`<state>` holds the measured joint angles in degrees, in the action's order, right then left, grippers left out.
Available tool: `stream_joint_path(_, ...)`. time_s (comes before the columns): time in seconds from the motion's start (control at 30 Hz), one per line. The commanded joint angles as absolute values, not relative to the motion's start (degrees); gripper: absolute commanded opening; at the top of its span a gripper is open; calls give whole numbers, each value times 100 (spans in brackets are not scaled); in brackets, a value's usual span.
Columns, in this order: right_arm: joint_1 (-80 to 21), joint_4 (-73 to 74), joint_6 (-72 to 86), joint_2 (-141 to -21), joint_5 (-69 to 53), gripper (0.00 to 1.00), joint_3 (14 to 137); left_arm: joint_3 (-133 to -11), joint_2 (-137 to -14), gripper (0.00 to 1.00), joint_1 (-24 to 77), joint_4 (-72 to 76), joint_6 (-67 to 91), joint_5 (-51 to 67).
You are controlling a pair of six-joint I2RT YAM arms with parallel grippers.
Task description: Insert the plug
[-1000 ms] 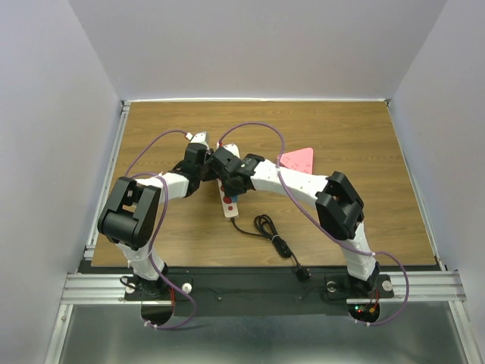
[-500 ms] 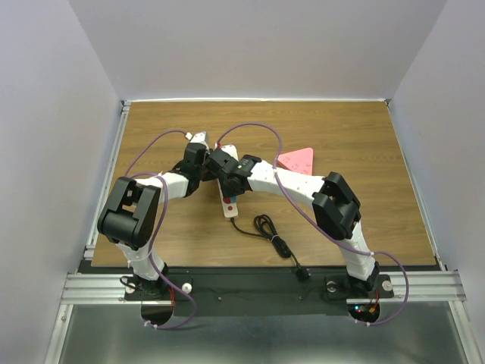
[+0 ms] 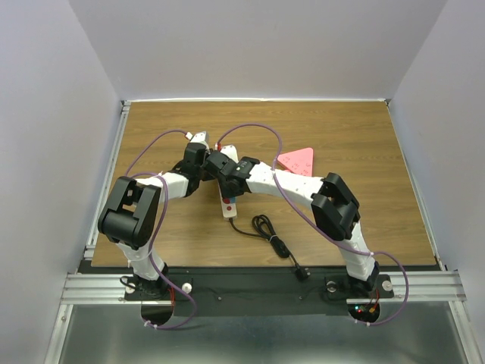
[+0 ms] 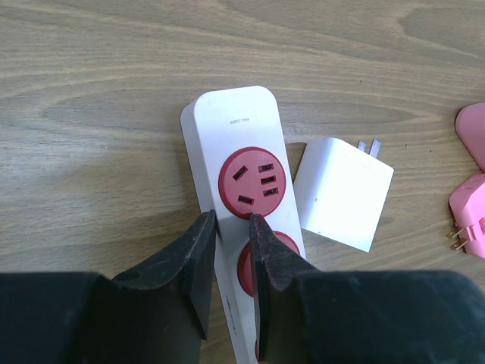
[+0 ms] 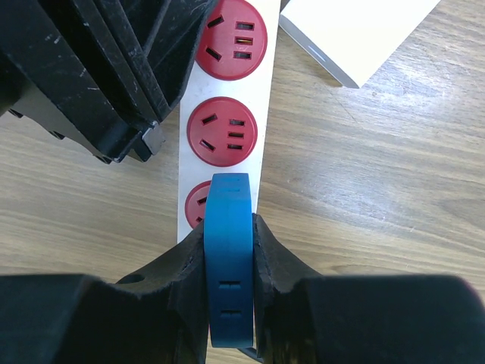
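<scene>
A white power strip (image 3: pixel 229 205) with red round sockets (image 4: pixel 253 180) lies on the wooden table. My left gripper (image 4: pixel 231 218) has its jaws nearly together. One finger is at the strip's left edge and the other rests on its top face, with the strip's edge clamped between them. My right gripper (image 5: pixel 229 227) is shut on a blue plug (image 5: pixel 229 262). It holds the plug upright over the third socket (image 5: pixel 195 203) of the strip (image 5: pixel 261 106), covering most of that socket. The plug's prongs are hidden. In the top view both grippers (image 3: pixel 216 176) meet over the strip.
A white adapter block (image 4: pixel 342 192) with prongs lies just right of the strip's far end. Pink plastic pieces (image 3: pixel 297 161) lie further right. The strip's black cord (image 3: pixel 269 233) coils toward the near edge. My left fingers (image 5: pixel 144 68) crowd the strip's left side.
My right arm has shifted slightly left, bringing the blue plug closer over the strip. The left arm and the strip have not moved.
</scene>
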<state>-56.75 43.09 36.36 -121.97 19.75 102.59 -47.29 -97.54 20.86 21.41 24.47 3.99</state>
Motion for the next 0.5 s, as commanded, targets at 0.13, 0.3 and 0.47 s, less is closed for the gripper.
stream_joint_path(0.13,-5783,4280,3823,-12472,1855,0,10046,-4808,-10063,19,2145,2074,2347,580)
stream_joint_path(0.3,-5783,4175,3885,-12463,1811,0,9879,-4799,-10081,18,2145,2074,2364,580)
stream_joint_path(0.47,-5783,4131,3920,-12472,1776,0,9826,-4808,-10116,17,2145,2092,2373,624)
